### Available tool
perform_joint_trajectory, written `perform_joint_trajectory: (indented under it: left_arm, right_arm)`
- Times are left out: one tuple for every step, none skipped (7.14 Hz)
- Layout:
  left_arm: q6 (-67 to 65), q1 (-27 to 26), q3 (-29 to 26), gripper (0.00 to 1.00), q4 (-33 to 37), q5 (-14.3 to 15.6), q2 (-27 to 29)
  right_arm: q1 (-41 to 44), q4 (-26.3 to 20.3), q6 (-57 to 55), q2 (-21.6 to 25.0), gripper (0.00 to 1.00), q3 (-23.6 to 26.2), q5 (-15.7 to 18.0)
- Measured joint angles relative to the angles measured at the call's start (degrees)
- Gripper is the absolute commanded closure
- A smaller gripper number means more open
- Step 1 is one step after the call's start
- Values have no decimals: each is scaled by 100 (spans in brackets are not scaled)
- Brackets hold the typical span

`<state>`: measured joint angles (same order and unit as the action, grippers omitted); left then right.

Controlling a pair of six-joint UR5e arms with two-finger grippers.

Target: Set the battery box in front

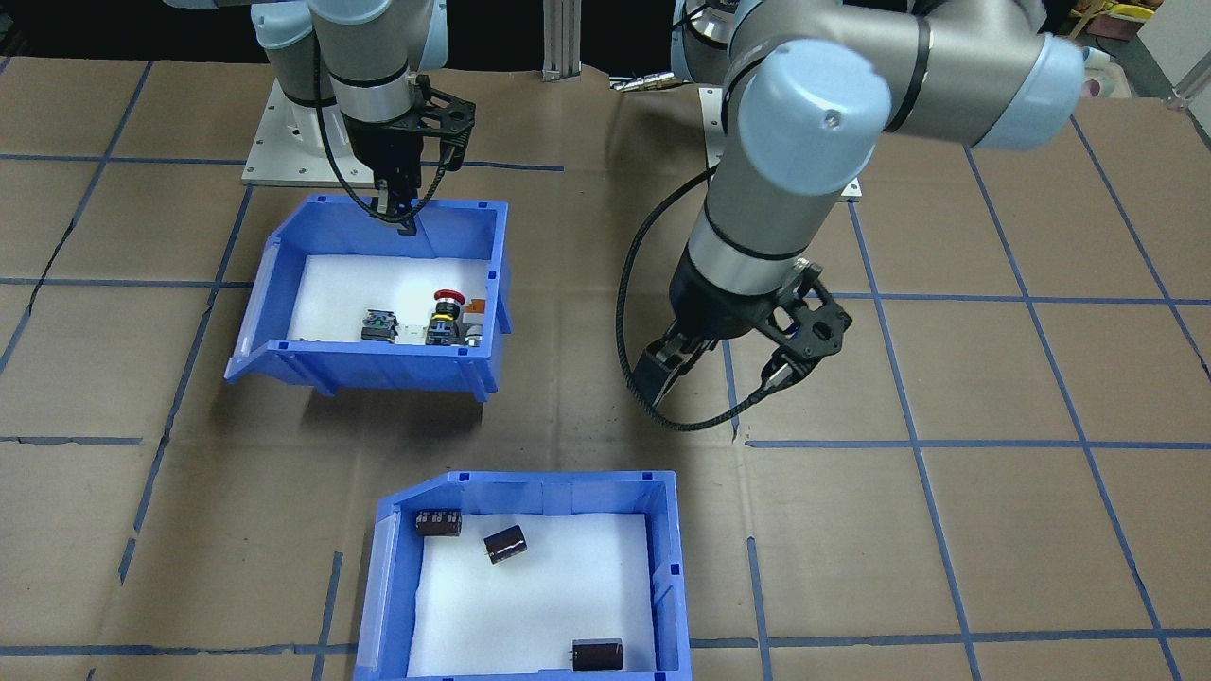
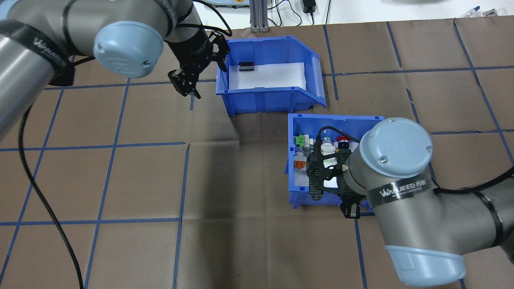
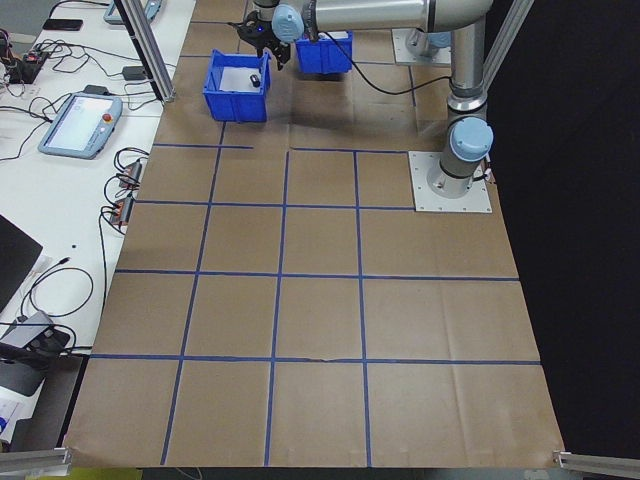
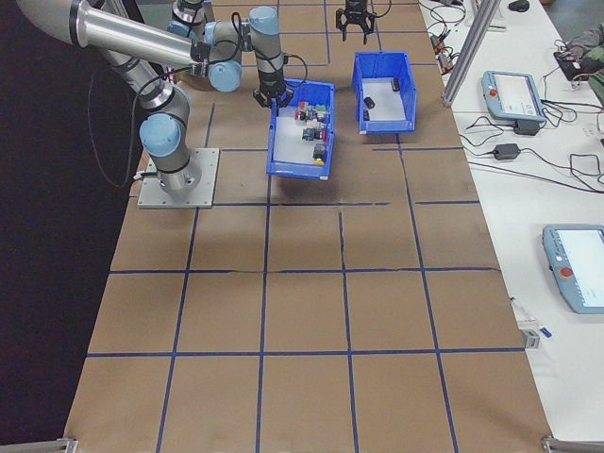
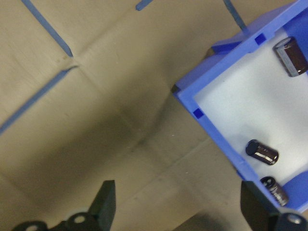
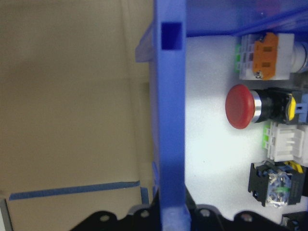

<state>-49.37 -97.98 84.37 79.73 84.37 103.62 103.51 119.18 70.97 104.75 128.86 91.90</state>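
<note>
Currently the battery box (image 1: 530,577) sits on the worktop (image 1: 993,530) at the side far from the robot's bases, holding three dark cylinders (image 1: 505,544) on its white liner. The left pincer (image 2: 185,82) hovers just beside that box's end wall with its jaws spread wide and nothing between them. The right pincer (image 1: 401,206) is closed on the rim of the switch bin (image 1: 369,293), which holds colourful push-button switches (image 6: 250,107).

Front and overhead views face oppositely, sharing the battery box (image 1: 530,577)
</note>
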Motion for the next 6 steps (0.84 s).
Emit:
perform_joint_trajectory:
  left_arm:
    - [1324,218,298,1,151,4,-392]
    - [2625,354,665,1,203,9,-755]
    - [3752,414,1014,1,217,14,-1089]
    - [4511,436,1299,1,244,16,-1431]
    - [4949,454,1503,1,342,18,-1741]
    - [5236,538,1615,1,551,20,-1981]
  right_arm:
    - [367,218,-405,-168,93,-19,28]
    - [702,423,-693,-340,93,-32,100]
    - [976,567,-902,-507,93,-66,192]
    - [1236,639,-1055,-703,93,-163,264]
    - [1496,672,-1140,-939,93,-305,373]
    - [1726,716,-1175,-1208,93,-431,500]
